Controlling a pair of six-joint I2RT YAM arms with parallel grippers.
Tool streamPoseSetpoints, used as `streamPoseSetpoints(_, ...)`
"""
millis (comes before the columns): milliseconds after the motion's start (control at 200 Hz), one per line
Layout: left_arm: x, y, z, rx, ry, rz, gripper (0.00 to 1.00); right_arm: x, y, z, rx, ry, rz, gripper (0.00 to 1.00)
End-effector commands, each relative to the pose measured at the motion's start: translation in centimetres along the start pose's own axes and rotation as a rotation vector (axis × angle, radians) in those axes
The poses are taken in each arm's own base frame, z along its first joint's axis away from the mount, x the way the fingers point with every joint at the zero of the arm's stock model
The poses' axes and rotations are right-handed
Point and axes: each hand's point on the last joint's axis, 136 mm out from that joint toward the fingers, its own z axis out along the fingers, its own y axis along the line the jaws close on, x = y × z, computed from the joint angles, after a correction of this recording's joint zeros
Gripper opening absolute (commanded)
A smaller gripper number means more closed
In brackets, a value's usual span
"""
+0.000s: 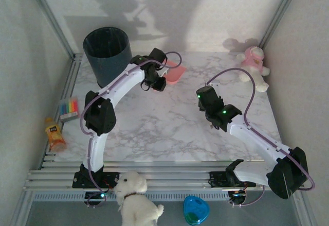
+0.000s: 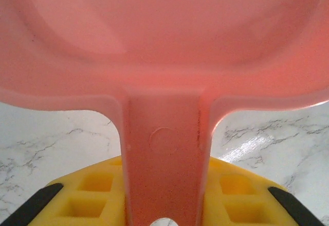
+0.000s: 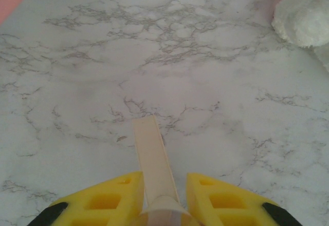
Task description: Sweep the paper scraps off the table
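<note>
The pink dustpan (image 1: 176,74) hangs over the back of the marble table (image 1: 169,128), just right of the bin. My left gripper (image 1: 163,76) is shut on its handle. In the left wrist view the handle (image 2: 164,149) runs between the yellow fingers (image 2: 92,195) of my left gripper (image 2: 164,190), and the pan's inside spreads above. My right gripper (image 1: 203,94) hovers over the table's middle right, shut on a flat cream strip (image 3: 151,156) that points forward from my right gripper (image 3: 164,192) between its fingers. The paper scraps are out of view.
A dark round bin (image 1: 107,53) stands at the back left. A pink-and-white plush (image 1: 254,66) lies at the back right. Off the left edge lie a pack of coloured strips (image 1: 68,107) and an orange bottle (image 1: 54,136). A white plush dog (image 1: 134,197) sits by the front rail.
</note>
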Motion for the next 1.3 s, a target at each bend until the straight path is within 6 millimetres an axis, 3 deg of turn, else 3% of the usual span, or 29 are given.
streamPoseSetpoints(0,1.2,-0.1,1.0,-0.020,0.059,0.056,0.00,-1.0,-1.0,-0.4,0.037,-0.047,0.019,0.00)
streamPoseSetpoints(626,5.1,-1.8,7.5,0.050,0.229,0.108,0.00,-0.9,-1.4,-0.1,0.063,-0.040,0.005,0.00)
streamPoseSetpoints(1036,6.5,-2.2,9.9,0.065,0.276,0.099,0.00,-0.6,-1.5,0.3,0.071,-0.029,0.001,0.00)
streamPoseSetpoints(1296,7.8,-1.6,10.8,0.036,0.307,0.080,0.09,-0.4,-1.7,0.5,0.075,-0.024,0.005,0.00)
